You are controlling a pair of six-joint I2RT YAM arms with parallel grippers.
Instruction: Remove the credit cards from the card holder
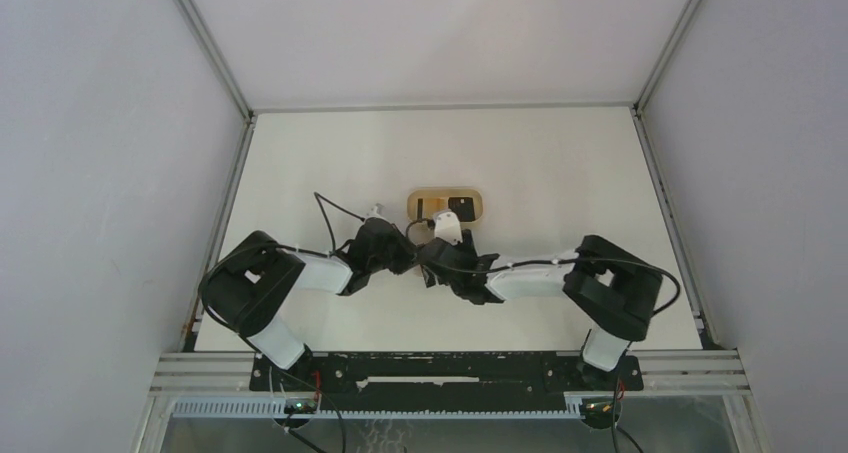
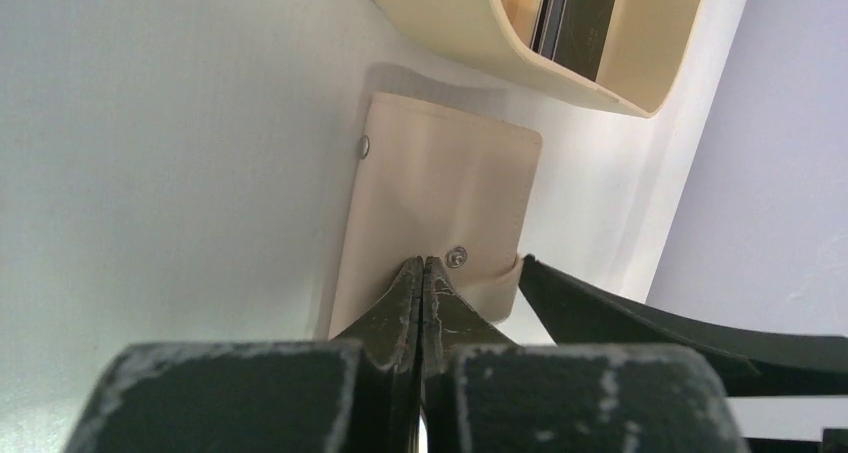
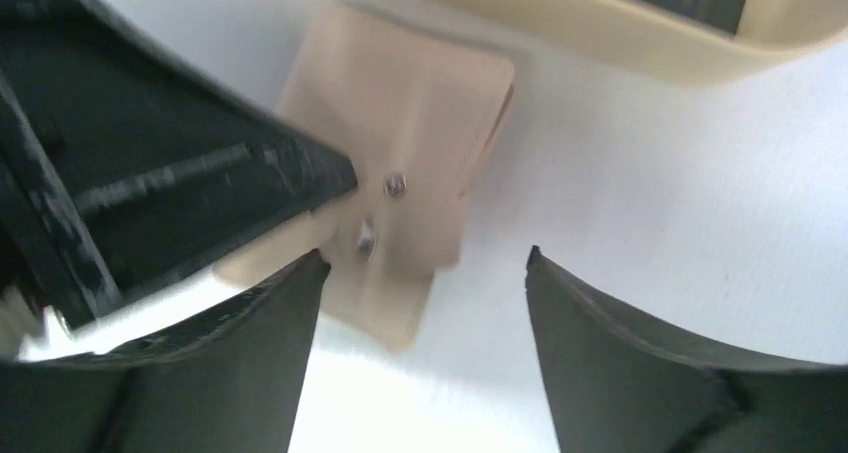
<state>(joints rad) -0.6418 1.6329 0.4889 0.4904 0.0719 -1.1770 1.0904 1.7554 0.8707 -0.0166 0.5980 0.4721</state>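
The beige card holder point(image 2: 450, 173) lies flat and folded on the white table, just in front of the oval tray; it also shows in the right wrist view point(image 3: 400, 93). My left gripper point(image 2: 425, 263) is shut, and its tips press on the holder beside the snap. My right gripper point(image 3: 425, 256) is open, its left finger touching the holder's closing tab point(image 3: 395, 303). The black card point(image 1: 462, 208) and the tan-brown card point(image 1: 428, 208) lie in the tray. In the top view the grippers hide the holder.
The oval tan plastic tray point(image 1: 445, 192) sits just beyond the grippers, and its wall point(image 2: 470, 23) is close to the holder's far edge. Grey walls and metal rails bound the table on three sides. The two grippers are almost touching.
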